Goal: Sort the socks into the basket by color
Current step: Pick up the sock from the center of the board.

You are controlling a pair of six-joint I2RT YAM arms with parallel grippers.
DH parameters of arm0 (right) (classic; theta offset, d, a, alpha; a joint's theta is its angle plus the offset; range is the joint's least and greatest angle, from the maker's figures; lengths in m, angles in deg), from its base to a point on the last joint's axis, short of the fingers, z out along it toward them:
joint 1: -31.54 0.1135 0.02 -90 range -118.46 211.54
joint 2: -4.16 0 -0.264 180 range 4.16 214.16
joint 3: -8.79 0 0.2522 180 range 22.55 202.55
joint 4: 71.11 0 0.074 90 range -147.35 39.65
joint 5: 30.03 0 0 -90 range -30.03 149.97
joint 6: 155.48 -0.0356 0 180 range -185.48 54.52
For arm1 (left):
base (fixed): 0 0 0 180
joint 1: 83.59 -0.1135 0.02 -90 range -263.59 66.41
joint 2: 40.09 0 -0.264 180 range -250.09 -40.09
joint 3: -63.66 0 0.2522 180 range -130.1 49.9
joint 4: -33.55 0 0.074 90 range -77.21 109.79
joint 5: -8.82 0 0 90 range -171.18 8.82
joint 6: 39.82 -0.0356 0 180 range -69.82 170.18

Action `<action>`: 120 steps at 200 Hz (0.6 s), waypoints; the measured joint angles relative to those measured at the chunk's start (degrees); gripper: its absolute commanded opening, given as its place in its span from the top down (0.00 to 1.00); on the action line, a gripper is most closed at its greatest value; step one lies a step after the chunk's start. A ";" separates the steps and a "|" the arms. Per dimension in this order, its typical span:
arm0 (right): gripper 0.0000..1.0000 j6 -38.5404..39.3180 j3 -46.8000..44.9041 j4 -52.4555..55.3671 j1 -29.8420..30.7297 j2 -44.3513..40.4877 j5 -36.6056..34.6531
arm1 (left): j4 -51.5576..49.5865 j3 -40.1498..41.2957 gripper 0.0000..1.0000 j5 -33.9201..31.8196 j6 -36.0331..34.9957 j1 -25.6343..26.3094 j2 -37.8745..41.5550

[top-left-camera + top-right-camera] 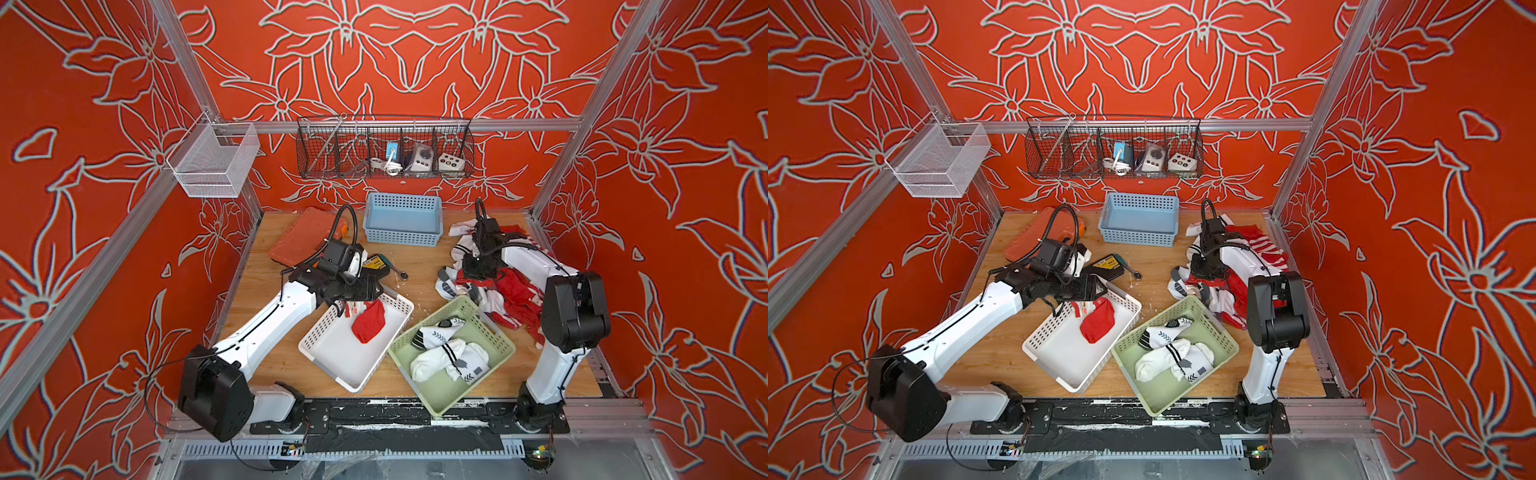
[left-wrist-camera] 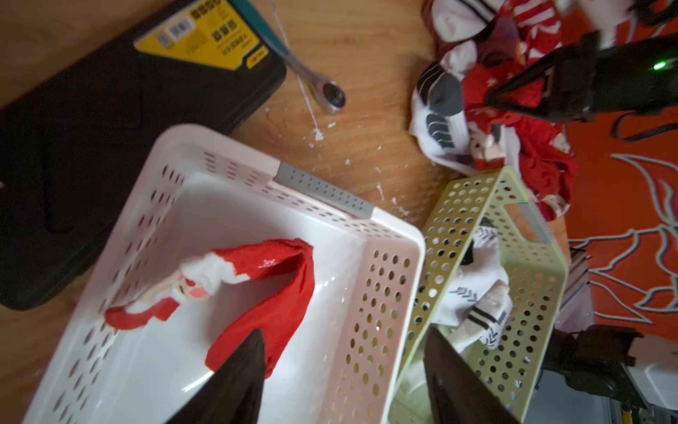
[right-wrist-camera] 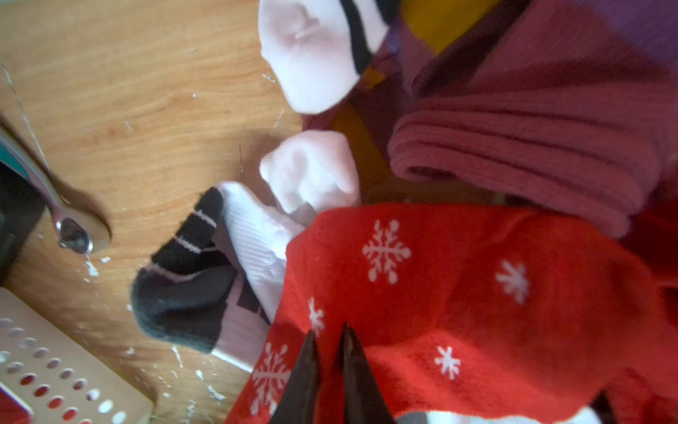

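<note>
A red snowflake sock [image 3: 458, 293] lies on the near edge of the unsorted pile [image 1: 511, 291] at the right side of the bench [image 1: 419, 257]. The right end effector [image 3: 330, 330] is closed to a narrow pinch on its fabric. A white sock with a dark toe [image 3: 205, 279] lies tucked under the red one's edge, and a ribbed purple-pink sock [image 3: 513, 147] lies against its far side.

The lift calls for care. A straight, slow rise would show whether only red cloth hangs from the pinch. If the white neighbour drags up with it, a short shake or a fresh grip looks wiser than carrying both.

The likely goal is the white basket [image 1: 353, 365], where one red sock [image 1: 369, 321] already lies. Three white socks [image 1: 449, 357] fill the green basket [image 1: 440, 395] just beside it, and the blue basket [image 1: 403, 201] at the back holds nothing visible.

The left end effector [image 2: 344, 332] hangs wide open over the white basket's corner with nothing in it. It may need to clear that space first, since a sock released too low or near the rim could drape over the wall.
</note>
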 measured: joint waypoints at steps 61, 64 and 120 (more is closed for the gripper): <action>1.00 0.35 -1.14 0.20 0.24 -3.89 -2.69 | 1.79 -2.62 0.31 3.82 1.53 0.00 2.21; 1.00 0.35 -1.27 0.22 0.24 -4.44 -2.84 | 1.99 -2.62 0.31 4.07 1.57 0.00 2.21; 1.00 0.68 -1.60 0.31 0.46 -12.46 -4.13 | 7.32 -2.62 0.30 9.92 4.50 0.00 1.22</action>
